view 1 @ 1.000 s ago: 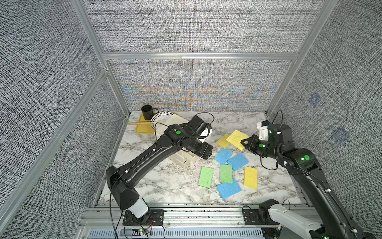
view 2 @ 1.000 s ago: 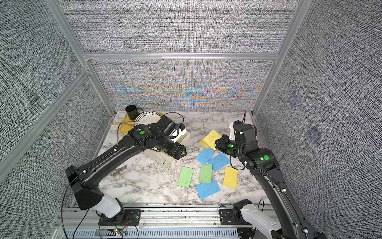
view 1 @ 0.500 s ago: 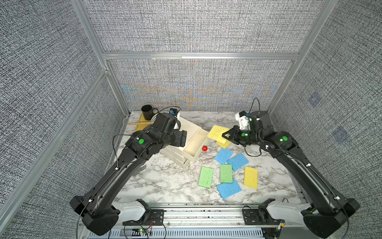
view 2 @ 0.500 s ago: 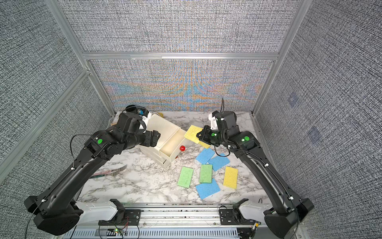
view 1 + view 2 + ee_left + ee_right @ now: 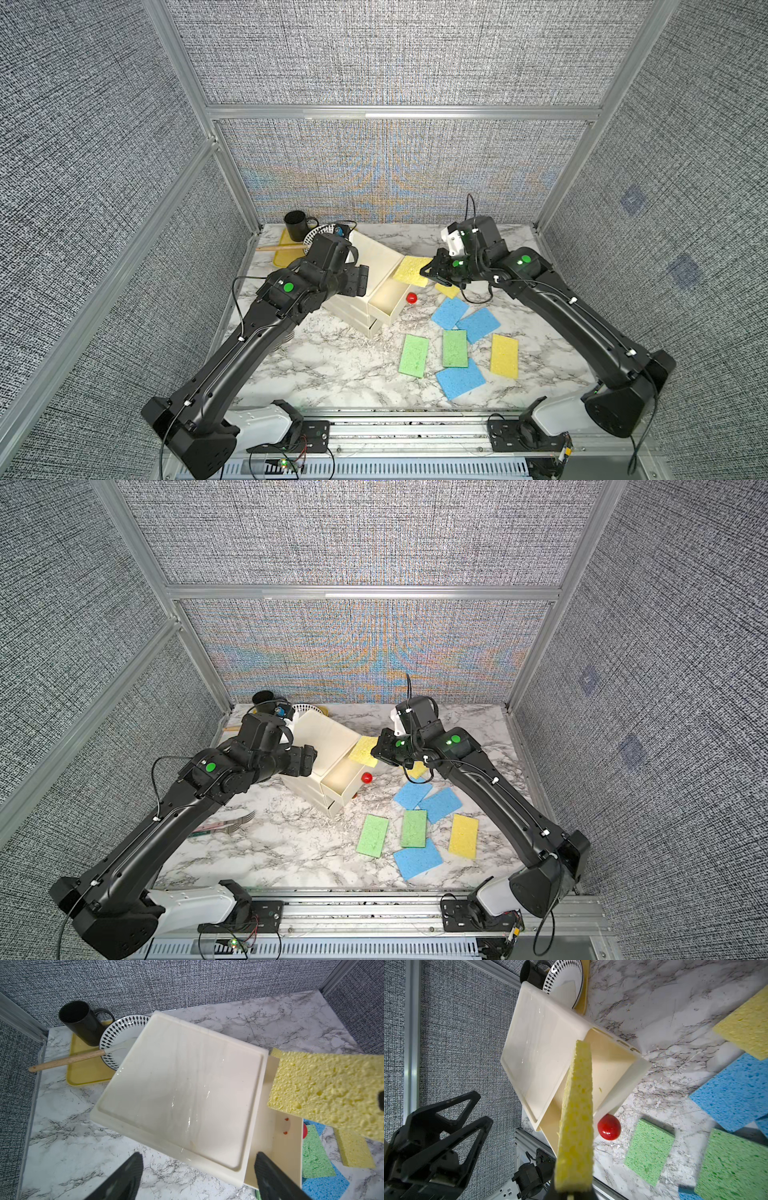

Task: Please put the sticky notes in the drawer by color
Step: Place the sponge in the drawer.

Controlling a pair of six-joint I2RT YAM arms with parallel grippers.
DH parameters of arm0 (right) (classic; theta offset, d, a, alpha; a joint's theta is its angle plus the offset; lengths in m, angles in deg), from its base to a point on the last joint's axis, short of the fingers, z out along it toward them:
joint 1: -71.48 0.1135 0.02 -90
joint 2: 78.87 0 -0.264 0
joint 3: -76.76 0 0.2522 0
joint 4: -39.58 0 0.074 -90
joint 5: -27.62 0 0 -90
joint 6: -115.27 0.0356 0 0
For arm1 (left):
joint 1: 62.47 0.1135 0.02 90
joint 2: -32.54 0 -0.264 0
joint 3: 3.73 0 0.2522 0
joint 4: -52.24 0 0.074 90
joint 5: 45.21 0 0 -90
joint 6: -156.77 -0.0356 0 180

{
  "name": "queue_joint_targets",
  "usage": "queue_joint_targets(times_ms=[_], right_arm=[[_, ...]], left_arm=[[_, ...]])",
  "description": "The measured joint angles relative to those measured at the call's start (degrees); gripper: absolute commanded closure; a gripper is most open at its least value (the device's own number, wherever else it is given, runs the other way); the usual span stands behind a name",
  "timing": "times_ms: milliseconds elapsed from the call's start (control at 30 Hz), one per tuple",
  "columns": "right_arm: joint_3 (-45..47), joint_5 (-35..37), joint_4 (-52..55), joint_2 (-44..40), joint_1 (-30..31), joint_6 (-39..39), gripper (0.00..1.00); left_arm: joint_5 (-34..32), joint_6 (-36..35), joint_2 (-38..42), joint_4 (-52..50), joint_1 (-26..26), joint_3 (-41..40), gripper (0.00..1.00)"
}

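Right gripper advanced, holding sticky note over drawer.

The left arm rises from its base at the front left corner of the table and stretches toward the rear. Its wrist is bent so the left gripper points rightward, jaws spread wide with nothing between them. The right arm reaches in from the front right corner. The right gripper points left, clamped on one end of a yellow sticky note held clear of the table.
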Motion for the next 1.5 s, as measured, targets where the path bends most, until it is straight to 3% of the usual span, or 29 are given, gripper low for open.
queue_joint_targets(times_ms=[233, 467, 900, 1500], right_arm=[[-1.6, 0.2, 0.3, 2.7, 1.4, 1.4, 1.00], [-5.6, 0.2, 0.5, 8.0, 2.6, 2.6, 1.00], [-5.4, -0.9, -0.5, 11.6, 2.6, 4.2, 1.00], [1.2, 2.8, 2.7, 3.1, -0.2, 3.3, 1.00]], left_arm=[[0.4, -2.3, 1.9, 5.8, 0.6, -4.4, 0.14], [4.9, -3.6, 4.0, 11.3, 1.7, -9.4, 0.13], [10.7, -3.9, 5.6, 15.6, 3.0, -11.3, 0.13], [11.5, -3.8, 5.8, 15.7, 3.3, -11.9, 0.12]])
